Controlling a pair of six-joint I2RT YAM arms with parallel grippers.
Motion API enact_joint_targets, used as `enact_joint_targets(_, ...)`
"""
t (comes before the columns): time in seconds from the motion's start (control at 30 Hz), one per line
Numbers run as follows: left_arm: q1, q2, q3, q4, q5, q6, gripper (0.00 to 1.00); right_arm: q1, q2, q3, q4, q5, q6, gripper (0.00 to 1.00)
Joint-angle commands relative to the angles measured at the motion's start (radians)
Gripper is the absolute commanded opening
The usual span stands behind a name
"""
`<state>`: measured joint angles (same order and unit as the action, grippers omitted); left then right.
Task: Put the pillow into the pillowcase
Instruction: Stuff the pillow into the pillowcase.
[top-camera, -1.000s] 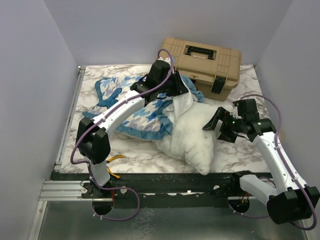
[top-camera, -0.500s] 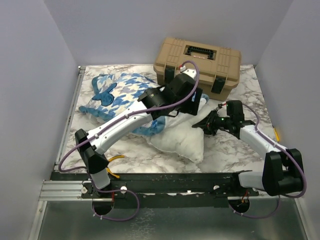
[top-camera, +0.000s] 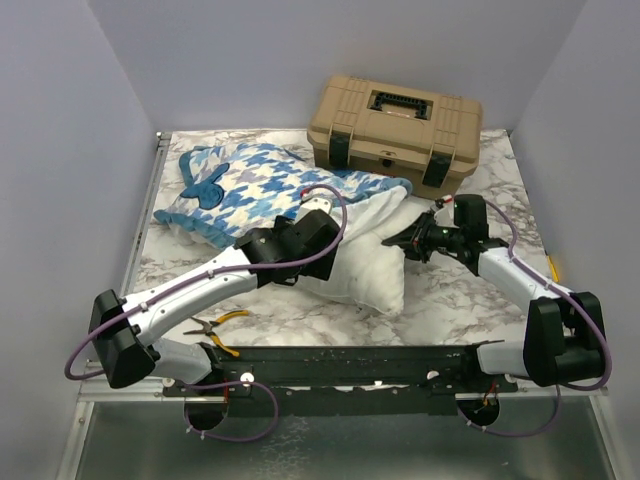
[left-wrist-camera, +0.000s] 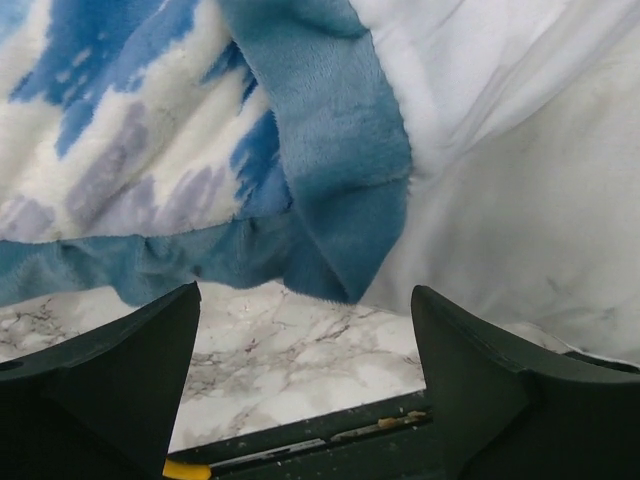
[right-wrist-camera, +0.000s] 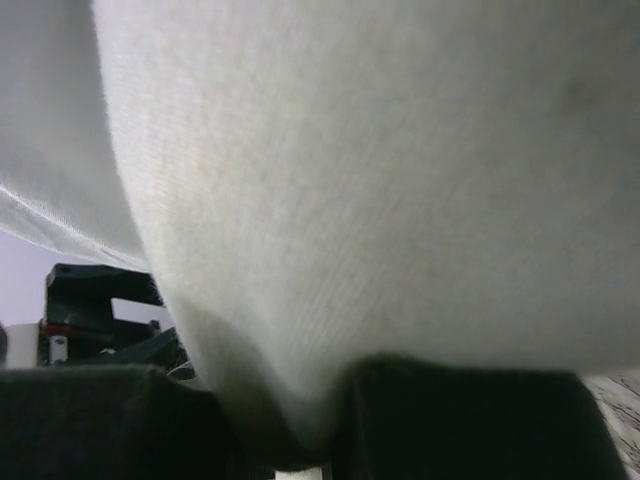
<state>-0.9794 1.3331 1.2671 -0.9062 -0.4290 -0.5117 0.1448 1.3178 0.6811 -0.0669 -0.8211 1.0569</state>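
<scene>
Left wrist view shows your left hand (left-wrist-camera: 303, 300) spread wide, nothing between its fingers, over bare bench (left-wrist-camera: 290, 350) just short of the pillowcase (left-wrist-camera: 140, 150) and its blue frilled edge. From above, the pillowcase lies toward the bench's far left corner. The pillow (top-camera: 365, 265) sits mid-bench, its far end running under that frill; you cannot tell whether it is inside. Your right hand (top-camera: 405, 240) is closed narrow on the pillow's right edge, and the right wrist view shows white fabric pinched between its fingers (right-wrist-camera: 110, 420).
</scene>
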Motion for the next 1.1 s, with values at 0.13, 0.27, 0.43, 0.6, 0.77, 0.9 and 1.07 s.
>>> enact_joint_targets(0.13,0.000,0.062,-0.140,0.340,-0.108,0.019,0.28,0.004,-0.005,0.000,0.106,-0.033,0.059,0.17)
enact_joint_targets(0.27,-0.006,0.068,-0.063,0.347,-0.026,0.034,0.00,0.004,-0.030,0.011,0.169,0.007,0.119,0.10)
enact_joint_targets(0.43,-0.051,0.040,0.028,0.394,0.244,0.038,0.00,0.009,-0.054,-0.071,0.429,0.082,0.334,0.00)
enact_joint_targets(0.6,-0.100,0.010,0.037,0.572,0.575,0.026,0.00,0.051,-0.083,-0.148,0.554,0.217,0.414,0.00)
enact_joint_targets(0.77,-0.110,-0.082,-0.083,0.647,0.494,0.007,0.00,0.070,-0.101,-0.145,0.528,0.284,0.326,0.00)
enact_joint_targets(0.9,-0.108,-0.195,-0.219,0.629,0.213,-0.088,0.00,0.069,-0.114,0.056,0.137,0.288,0.011,0.33)
enact_joint_targets(1.07,-0.107,-0.297,-0.321,0.594,0.032,-0.185,0.00,0.067,-0.135,0.332,-0.499,0.535,-0.417,0.85)
